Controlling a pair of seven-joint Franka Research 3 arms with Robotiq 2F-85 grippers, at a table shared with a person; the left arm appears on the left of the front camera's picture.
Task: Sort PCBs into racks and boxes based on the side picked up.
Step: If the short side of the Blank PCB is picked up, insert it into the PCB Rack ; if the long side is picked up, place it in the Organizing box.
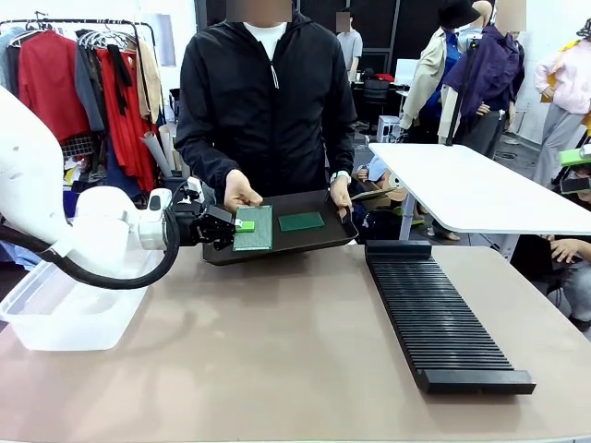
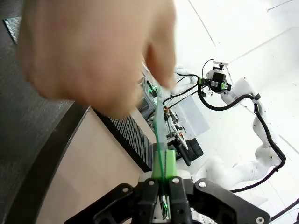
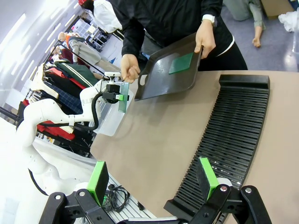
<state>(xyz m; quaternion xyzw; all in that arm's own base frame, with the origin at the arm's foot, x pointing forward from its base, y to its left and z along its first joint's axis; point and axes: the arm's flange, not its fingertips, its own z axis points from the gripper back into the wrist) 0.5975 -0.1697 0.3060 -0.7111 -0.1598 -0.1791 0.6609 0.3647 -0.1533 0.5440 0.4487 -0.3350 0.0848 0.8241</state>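
Left gripper (image 1: 240,226): clamped on one PCB (image 1: 256,231) at the left end of a black tray (image 1: 277,249) held by a person. Second PCB (image 1: 301,221) lies in the tray. Right gripper (image 3: 154,179): jaws wide, empty, above brown desk (image 1: 277,360) by rack (image 1: 443,318). Clear tub (image 1: 55,323) partly hidden behind left arm. Clothes rail (image 1: 83,55) beyond.

Left gripper (image 1: 242,226) clamped; right gripper (image 3: 153,179) spread wide.

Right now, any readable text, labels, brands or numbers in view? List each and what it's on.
No text readable anywhere.
held PCB in left gripper: fine grid, no legible print.
second PCB on black tray: plain green, no marking.
rack, clear tub: no labels seen.
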